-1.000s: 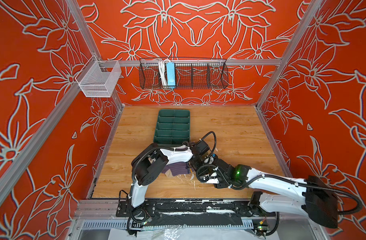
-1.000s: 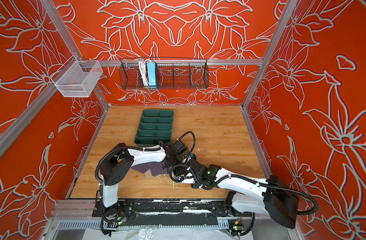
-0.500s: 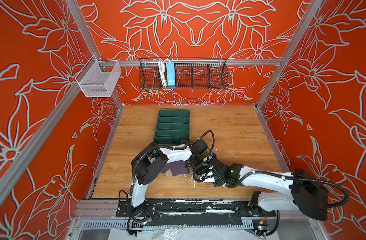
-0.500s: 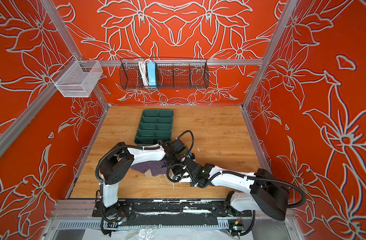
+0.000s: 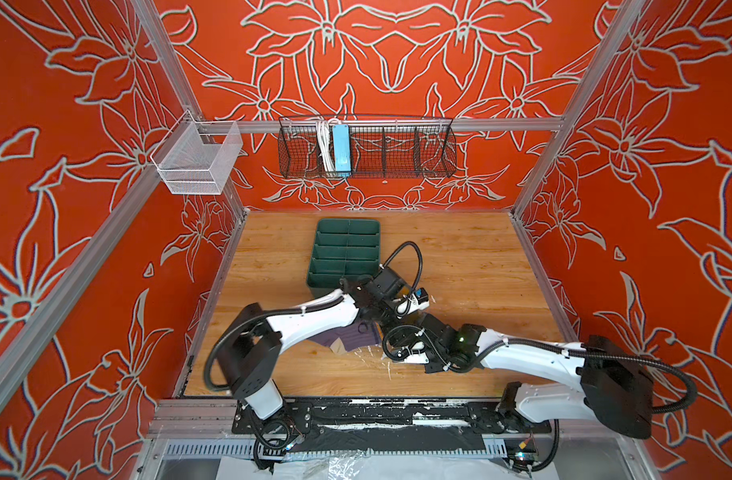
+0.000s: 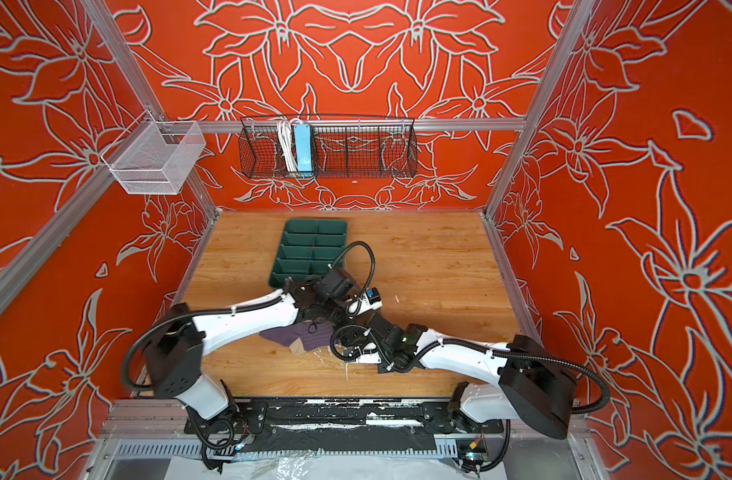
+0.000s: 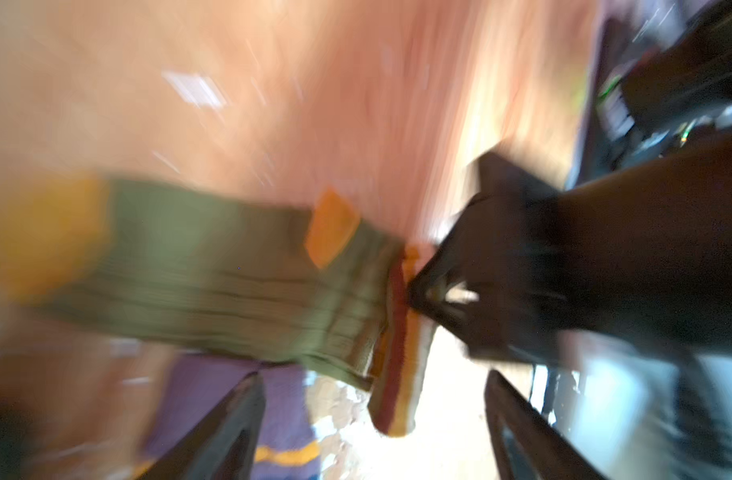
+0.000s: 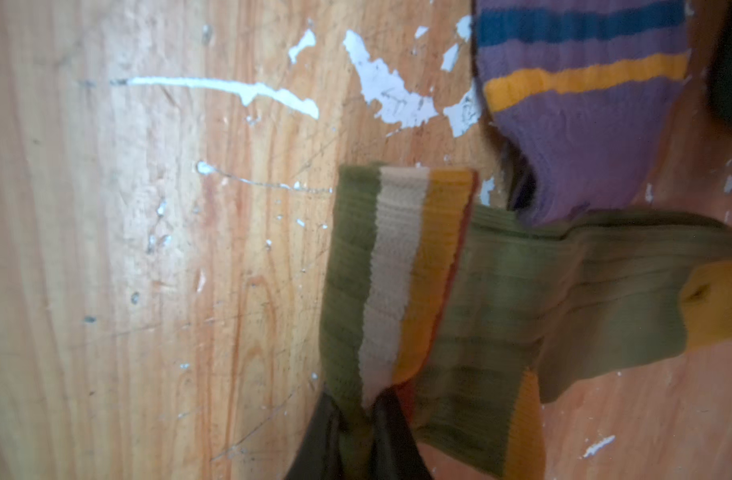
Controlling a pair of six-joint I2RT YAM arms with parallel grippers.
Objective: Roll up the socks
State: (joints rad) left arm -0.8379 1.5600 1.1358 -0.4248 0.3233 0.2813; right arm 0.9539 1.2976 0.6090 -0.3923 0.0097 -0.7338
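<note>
With your left tool [image 7: 372, 376] open and your right tool [image 8: 356, 411] pinching the olive sock [image 8: 501, 299] by its cuff edge, a tug may slip it free.

Left arm [image 5: 310, 320] and right arm [image 5: 530, 357] reach low, the wrists close together. The left tool [image 7: 372, 376] has its jaws wide apart; the right tool [image 8: 356, 399] pinches the cuff of the olive sock [image 8: 501, 311].

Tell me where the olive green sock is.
In the right wrist view the olive green sock lies across the wooden table against the purple sock, its striped cuff pinched by the right gripper.
</note>
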